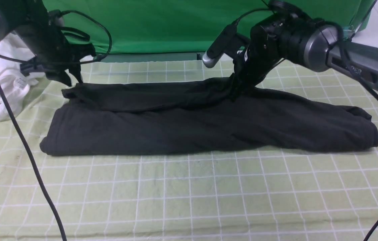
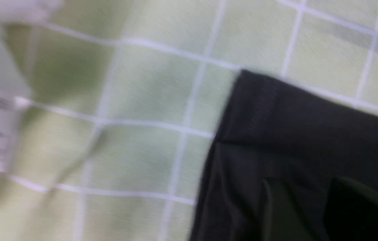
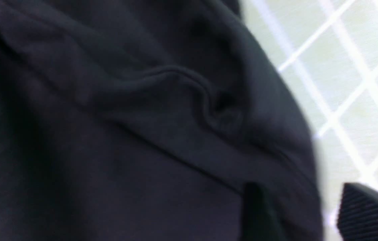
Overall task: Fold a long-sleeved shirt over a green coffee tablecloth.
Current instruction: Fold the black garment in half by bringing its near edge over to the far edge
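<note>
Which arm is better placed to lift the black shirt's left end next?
Left: the left gripper hangs at the black shirt's far left corner, while the right gripper sits near its middle.

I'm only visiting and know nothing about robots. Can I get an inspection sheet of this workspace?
Surface: green coffee tablecloth, pale grid cloth, spread flat.
Job's things: long-sleeved shirt, black, folded into a long band across the cloth.
Clutter: white garment bunched at the far left.
Grippers: left gripper open over the shirt's far left corner; right gripper open at its far edge.
Cables: black cable trails over the cloth on the left.
Surroundings: deep-green backdrop hangs at the back.
</note>
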Tool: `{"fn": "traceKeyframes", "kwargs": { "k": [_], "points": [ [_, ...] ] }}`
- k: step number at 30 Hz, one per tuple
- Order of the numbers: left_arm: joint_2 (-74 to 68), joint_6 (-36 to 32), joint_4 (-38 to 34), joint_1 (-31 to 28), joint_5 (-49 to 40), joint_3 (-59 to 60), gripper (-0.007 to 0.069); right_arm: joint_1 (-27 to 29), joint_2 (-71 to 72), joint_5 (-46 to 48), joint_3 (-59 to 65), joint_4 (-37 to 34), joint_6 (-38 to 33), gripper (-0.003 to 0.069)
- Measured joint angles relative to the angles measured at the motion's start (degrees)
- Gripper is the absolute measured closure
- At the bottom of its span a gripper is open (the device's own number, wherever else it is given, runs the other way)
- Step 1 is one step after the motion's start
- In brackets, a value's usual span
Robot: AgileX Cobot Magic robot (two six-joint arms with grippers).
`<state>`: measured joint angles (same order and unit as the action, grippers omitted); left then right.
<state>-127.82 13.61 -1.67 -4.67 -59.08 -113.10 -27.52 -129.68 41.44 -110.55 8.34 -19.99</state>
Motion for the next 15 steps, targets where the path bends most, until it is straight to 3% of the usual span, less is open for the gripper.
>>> {"fn": "traceKeyframes", "kwargs": {
  "k": [2, 5, 8, 11, 13, 15],
  "points": [
    [0.0, 0.84, 3.6, -0.05, -3.78, -3.02, 0.0305, 0.0, 1.31, 3.15, -1.12, 1.58, 2.1, 0.0284],
    [-0.13, 0.56, 4.31, -0.05, -8.37, -7.91, 0.0269, 0.0, 4.11, 8.33, -3.03, 2.23, 5.38, 0.0305],
    [0.59, -3.26, 0.09, 0.54, -9.78, -9.55, 0.0295, 0.0, 6.98, 11.33, -3.7, 2.53, 6.39, 0.0374],
    [1.62, -9.02, -6.8, 3.38, -10.14, -8.72, 0.0425, 0.24, 10.24, 14.56, -3.82, 2.79, 6.56, 0.0567],
    [2.14, -11.74, -9.13, 6.51, -10.14, -7.16, 0.0537, 0.65, 11.32, 16.32, -3.82, 2.73, 6.64, 0.0617],
    [2.25, -13.61, -10.34, 10.19, -10.14, -5.08, 0.0589, 1.64, 12.69, 19.43, -3.82, 2.73, 6.63, 0.0647]
  ]
}}
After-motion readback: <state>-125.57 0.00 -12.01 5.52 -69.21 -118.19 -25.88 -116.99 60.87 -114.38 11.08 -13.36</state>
